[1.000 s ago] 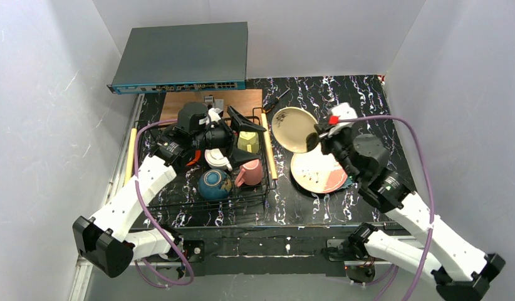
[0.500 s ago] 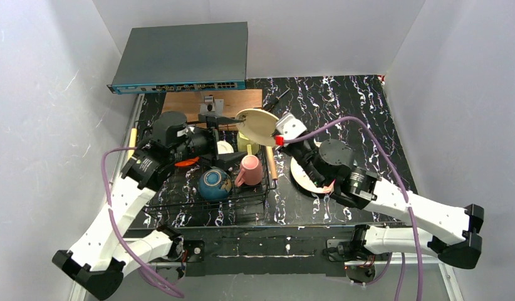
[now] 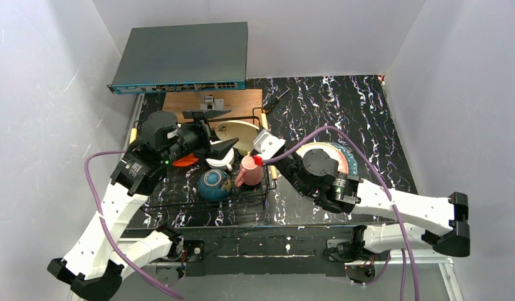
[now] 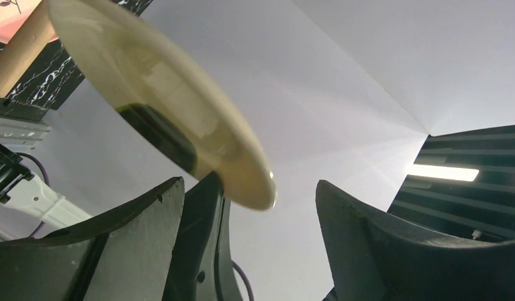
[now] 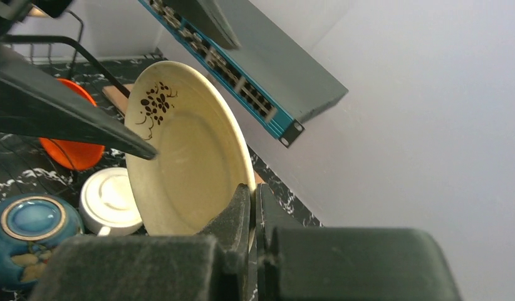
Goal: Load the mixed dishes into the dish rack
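The cream plate (image 5: 186,163), with a dark floral sprig near its rim, hangs tilted on edge over the far right corner of the dish rack (image 3: 205,202). It is above the wires and not seated in them. The right gripper (image 5: 250,207) has its jaws clenched on the plate's lower rim, and that thin pinch is the only hold on it. The left gripper (image 4: 249,185) has its jaws spread wide to either side of the plate's opposite edge. One finger lies close along the plate's face, and I cannot tell whether it touches.

Below the plate sit the white cup (image 3: 218,160), pink mug (image 3: 250,170), blue-teal bowl (image 3: 214,184) and orange plate (image 3: 186,162). Another plate (image 3: 327,150) waits on the table (image 3: 368,113) to the right.

The main risk is probably the plate pivoting or slipping in that rim pinch, especially if the left finger nudges it or closes off-centre. If it drops, it would likely strike the cup or mug. Letting go before the rim sits between the wires could also leave it toppling onto them.
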`<action>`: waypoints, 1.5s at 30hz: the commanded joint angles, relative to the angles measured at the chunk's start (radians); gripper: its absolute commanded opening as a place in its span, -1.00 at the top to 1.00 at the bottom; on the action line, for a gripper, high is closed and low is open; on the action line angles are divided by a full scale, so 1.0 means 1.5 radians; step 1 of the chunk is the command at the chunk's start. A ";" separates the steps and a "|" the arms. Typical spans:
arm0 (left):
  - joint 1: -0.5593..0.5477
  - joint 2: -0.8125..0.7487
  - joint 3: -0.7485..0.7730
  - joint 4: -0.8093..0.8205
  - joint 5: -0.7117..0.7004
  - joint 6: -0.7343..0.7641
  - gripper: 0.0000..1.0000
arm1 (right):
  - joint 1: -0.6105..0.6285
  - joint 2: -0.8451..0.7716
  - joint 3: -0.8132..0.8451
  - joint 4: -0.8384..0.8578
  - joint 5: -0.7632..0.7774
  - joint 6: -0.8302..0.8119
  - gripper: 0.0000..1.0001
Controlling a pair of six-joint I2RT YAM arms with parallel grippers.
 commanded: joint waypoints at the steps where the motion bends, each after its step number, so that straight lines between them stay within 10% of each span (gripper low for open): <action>1: 0.003 -0.004 0.005 -0.029 -0.037 -0.051 -0.38 | 0.040 0.018 0.016 0.131 0.019 -0.086 0.97; 23: 0.003 -0.024 0.009 -0.149 -0.098 0.002 0.45 | 0.072 0.076 -0.019 0.214 0.033 -0.200 0.97; 27: 0.003 -0.031 0.007 -0.141 -0.128 0.024 0.98 | 0.072 0.082 -0.021 0.224 0.038 -0.201 0.97; 30: 0.003 -0.034 0.026 -0.159 -0.188 0.062 1.00 | 0.072 0.094 -0.014 0.227 0.057 -0.200 0.97; 38: 0.004 -0.037 0.090 -0.265 -0.315 0.151 1.00 | 0.071 0.044 -0.057 0.282 0.089 -0.120 -0.45; 45: 0.005 -0.034 0.115 -0.363 -0.440 0.234 1.00 | 0.061 -0.067 -0.122 0.195 0.111 0.051 -0.62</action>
